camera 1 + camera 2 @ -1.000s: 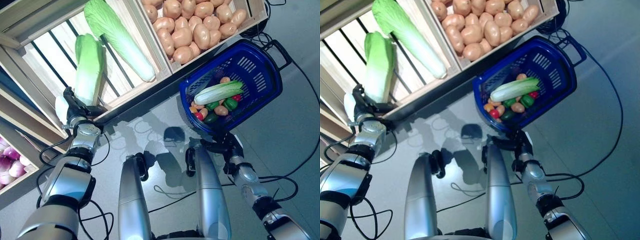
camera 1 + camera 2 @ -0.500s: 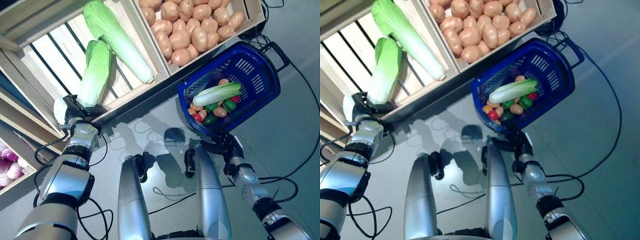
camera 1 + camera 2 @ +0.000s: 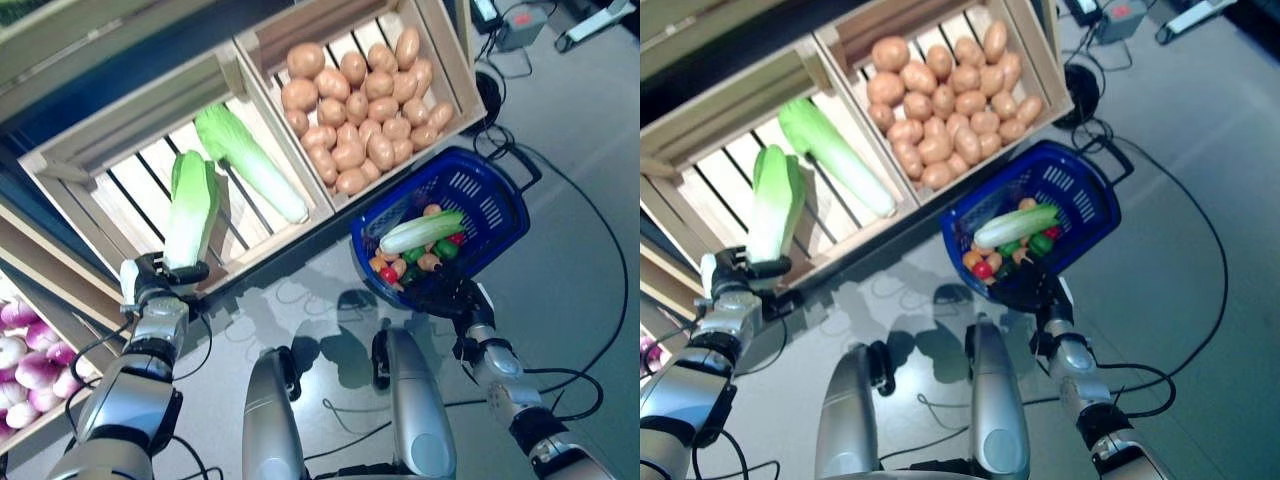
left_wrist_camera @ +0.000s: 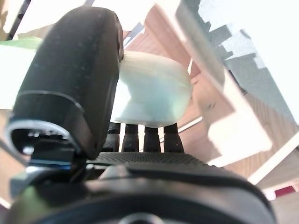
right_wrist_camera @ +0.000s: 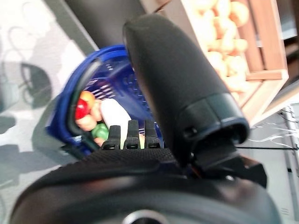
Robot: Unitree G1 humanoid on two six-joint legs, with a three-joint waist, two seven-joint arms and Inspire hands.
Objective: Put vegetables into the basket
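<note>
My left hand (image 3: 150, 288) is shut on the white base of a long green-and-white cabbage (image 3: 190, 205). The cabbage stands up from the hand over the front edge of a slatted wooden crate (image 3: 100, 215). In the left wrist view its pale base (image 4: 154, 91) sits between the thumb and the curled fingers. The blue plastic basket (image 3: 500, 200) stands on the floor to the right. It holds another long cabbage (image 3: 422, 231) on top of small red, green and orange vegetables. My right hand (image 3: 452, 296) is open just beside the basket's near rim (image 5: 60, 116).
The wooden vegetable stand (image 3: 335, 205) runs across the back and left, its front edge close to the basket. Black cables (image 3: 592, 230) lie on the grey floor to the right of the basket.
The camera has moved, so the whole picture has shifted. My left hand has closed on the cabbage's base at the crate's front edge and risen a little. My right hand stays by the basket.
</note>
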